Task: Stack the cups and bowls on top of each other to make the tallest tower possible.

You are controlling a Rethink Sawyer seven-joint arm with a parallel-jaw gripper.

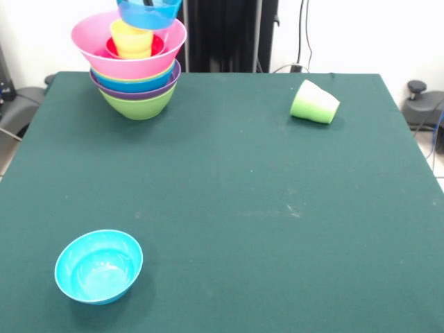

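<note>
**Tower well up, two pieces loose on the bench**

Only the tip of the pincer shows, so whether it is released or clenched cannot be told. At the top edge a blue bowl (pixel 150 12) sits upright above the stack, just over the yellow-orange cup; the tip of the pincer shows inside it, and I cannot tell whether the bowl touches the cup or hangs clear of it.

Just below stands the tower (pixel 135 69), at the far left corner of the green-covered bench (pixel 229 194). It reads, from the base up: a lime green bowl (pixel 139 105), a purple rim, a blue rim, a thin yellow-green rim, then the huge pink bowl (pixel 132 59). Inside the pink bowl lies a small red bowl (pixel 154 46), and in that stands the yellow-orange cup (pixel 132 39), upright with its mouth open to the top. The stack looks level and snugly nested.

Farther out, the light green cup (pixel 314 103) lies on its side near the far right edge, well apart from the tower. The small cyan bowl (pixel 98 266) stands upright, empty and glossy, at the near left, also well apart.

By my reading most of the work is done: the bowls are nested and one cup is in. Left are seating the blue bowl, then bringing over the green cup and the cyan bowl. The toppled cup would need righting or a sideways grip.
</note>
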